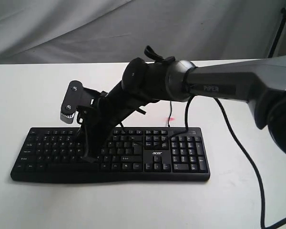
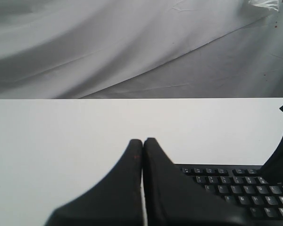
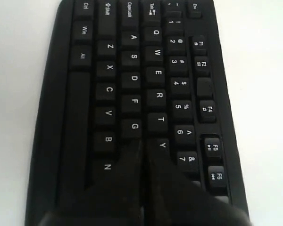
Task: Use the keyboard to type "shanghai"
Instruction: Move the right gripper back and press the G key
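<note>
Keyboard [image 1: 133, 160] lies flat on the white tabletop [image 1: 38, 95] in the exterior view, its long axis running 9 to 3 o'clock with the number pad at the 3 o'clock end. A black cable [image 1: 243, 148] trails off toward 4 o'clock. The right arm [image 1: 229, 86] reaches in from 3 o'clock across the board. The right pincer [image 1: 89, 156] points down onto the letter keys left of centre, though this view does not settle whether it touches. No left arm shows here. In the left wrist view the left pincer [image 2: 142, 141] is pressed together on nothing. It is held near one short end of the keyboard [image 2: 236, 186], which makes it the farther tool from the letters wanted. In the right wrist view the right pincer [image 3: 142, 148] is likewise pressed together into one blunt point. It sits between the G key [image 3: 134, 126] and the Y key [image 3: 162, 145], covering where H should be. I judge an "h" press is in hand. The next letter, the A key [image 3: 133, 37], lies along the same row, so the move would be a shift down the long axis with nothing in the way.
</note>
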Controlling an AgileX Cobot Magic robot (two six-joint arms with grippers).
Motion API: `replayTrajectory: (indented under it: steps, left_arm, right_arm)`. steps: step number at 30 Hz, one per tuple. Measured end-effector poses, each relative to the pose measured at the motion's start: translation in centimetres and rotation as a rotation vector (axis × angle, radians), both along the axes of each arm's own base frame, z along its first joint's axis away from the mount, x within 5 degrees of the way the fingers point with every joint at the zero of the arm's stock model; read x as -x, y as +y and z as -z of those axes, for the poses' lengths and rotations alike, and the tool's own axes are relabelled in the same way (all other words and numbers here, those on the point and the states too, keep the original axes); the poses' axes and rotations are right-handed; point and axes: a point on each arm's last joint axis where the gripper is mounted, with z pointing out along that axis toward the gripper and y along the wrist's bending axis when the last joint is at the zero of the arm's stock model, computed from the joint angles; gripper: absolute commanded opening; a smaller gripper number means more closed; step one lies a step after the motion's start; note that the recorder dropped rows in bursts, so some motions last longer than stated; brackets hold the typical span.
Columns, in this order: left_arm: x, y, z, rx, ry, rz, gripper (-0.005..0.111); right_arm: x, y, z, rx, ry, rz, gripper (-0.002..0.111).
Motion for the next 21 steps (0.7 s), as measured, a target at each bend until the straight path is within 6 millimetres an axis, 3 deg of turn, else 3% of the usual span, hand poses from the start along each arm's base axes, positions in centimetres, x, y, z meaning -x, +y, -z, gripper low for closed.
replayTrajectory:
  steps: [15, 21]
  left_arm:
    - [0.0, 0.0, 0.0, 0.0, 0.0, 0.0, 0.001]
    - [0.0, 0.0, 0.0, 0.0, 0.0, 0.0, 0.001]
  right_arm:
    - [0.4, 0.9, 0.0, 0.009, -0.033, -0.024, 0.0]
    - [0.3, 1.1, 1.3, 0.027, -0.034, -0.033, 0.0]
